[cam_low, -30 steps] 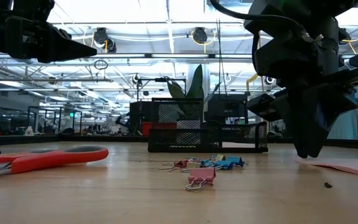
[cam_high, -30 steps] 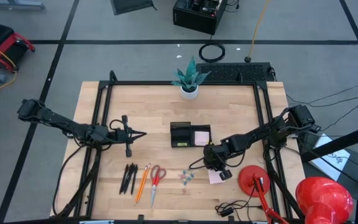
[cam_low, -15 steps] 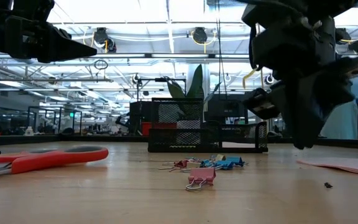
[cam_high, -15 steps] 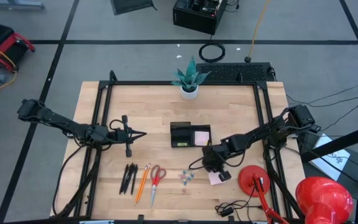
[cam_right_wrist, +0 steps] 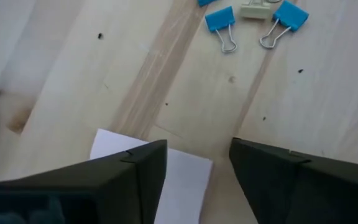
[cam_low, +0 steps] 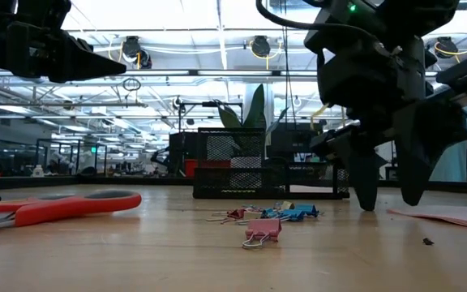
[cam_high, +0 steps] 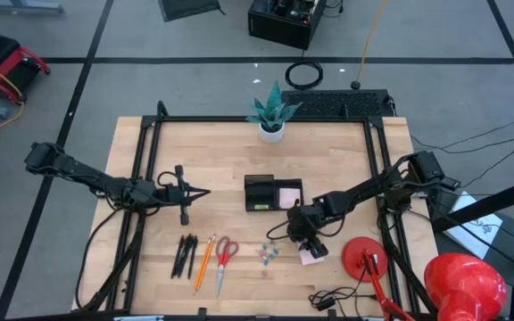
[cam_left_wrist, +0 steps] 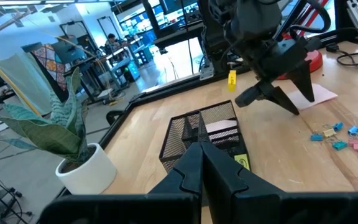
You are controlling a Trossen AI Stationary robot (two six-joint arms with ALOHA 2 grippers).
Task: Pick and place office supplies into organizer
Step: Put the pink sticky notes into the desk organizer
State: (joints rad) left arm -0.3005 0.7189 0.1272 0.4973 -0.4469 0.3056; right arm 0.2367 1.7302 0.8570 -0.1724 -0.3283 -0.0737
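The black mesh organizer (cam_high: 261,189) stands mid-table with a pink sticky pad (cam_high: 289,196) in its right compartment. Black pens (cam_high: 186,256), two orange pencils (cam_high: 205,261) and red-handled scissors (cam_high: 224,260) lie near the front edge, small clips (cam_high: 268,253) to their right. My right gripper (cam_low: 387,201) slants down, open, just above the wood beside a loose pink sheet (cam_high: 309,258) that lies flat; its fingers touch nothing. In the right wrist view the sheet (cam_right_wrist: 120,146) lies under the gripper (cam_right_wrist: 197,163). My left gripper (cam_high: 205,191) hangs shut and level, left of the organizer.
A potted plant (cam_high: 272,118) stands at the far edge. A red lamp with its round base (cam_high: 364,259) and a dark cable (cam_high: 333,299) crowd the near right corner. Black frame rails (cam_high: 145,205) run along both table sides. Bare wood lies between clips and organizer.
My right gripper has opened: its fingertips, together half a second ago, now stand apart above the table beside the pink sheet. The sheet and the clips lie where they were.
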